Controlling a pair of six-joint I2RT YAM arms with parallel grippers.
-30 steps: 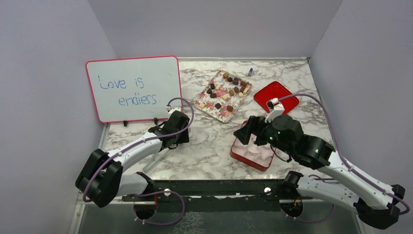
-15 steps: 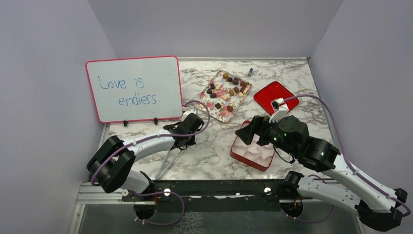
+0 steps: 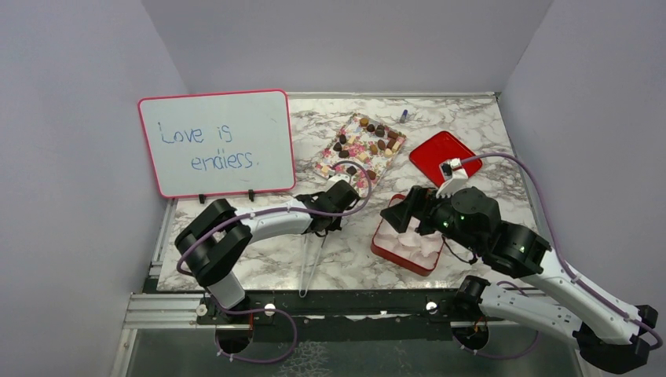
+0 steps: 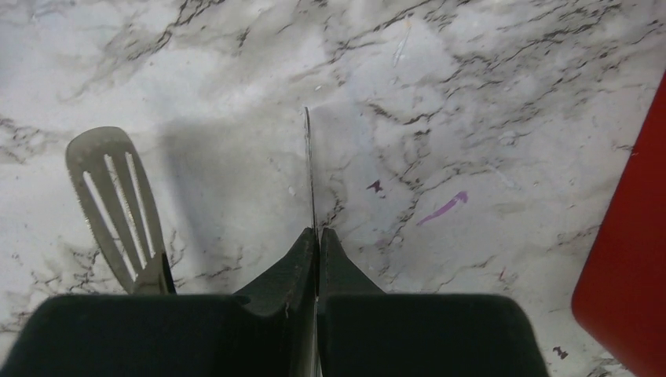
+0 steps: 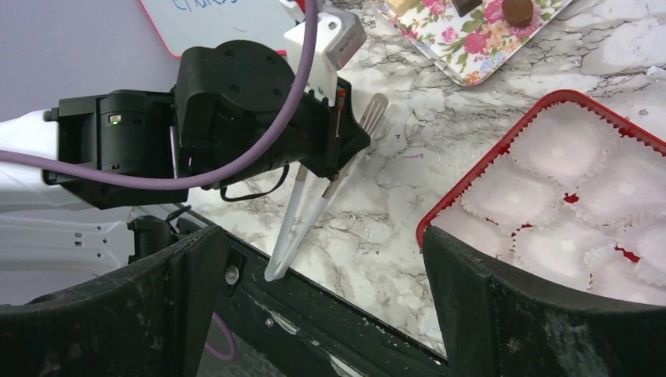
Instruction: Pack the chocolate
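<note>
The chocolate (image 3: pixel 369 141) lies scattered on the floral tray (image 3: pixel 320 167) at the back; one brown piece (image 5: pixel 518 9) shows in the right wrist view. A red box (image 3: pixel 404 245) of empty white paper cups (image 5: pixel 565 196) stands near the front right. My left gripper (image 3: pixel 327 226) (image 4: pixel 318 232) is shut on one arm of the metal tongs (image 3: pixel 310 263), seen edge-on between the jaws; the other slotted blade (image 4: pixel 114 196) stands free to the left. The right gripper (image 3: pixel 408 216) (image 5: pixel 322 236) hovers wide open over the box's back-left part, holding nothing.
A red lid (image 3: pixel 444 153) lies behind the box. A whiteboard (image 3: pixel 216 141) stands at the back left. A small blue-capped object (image 3: pixel 404 115) sits at the far edge. The tongs' joined end (image 5: pixel 275 271) hangs over the table's front rail.
The left arm has swung right toward the box, carrying the tongs, and its jaws have closed on them. The right arm has barely shifted.
</note>
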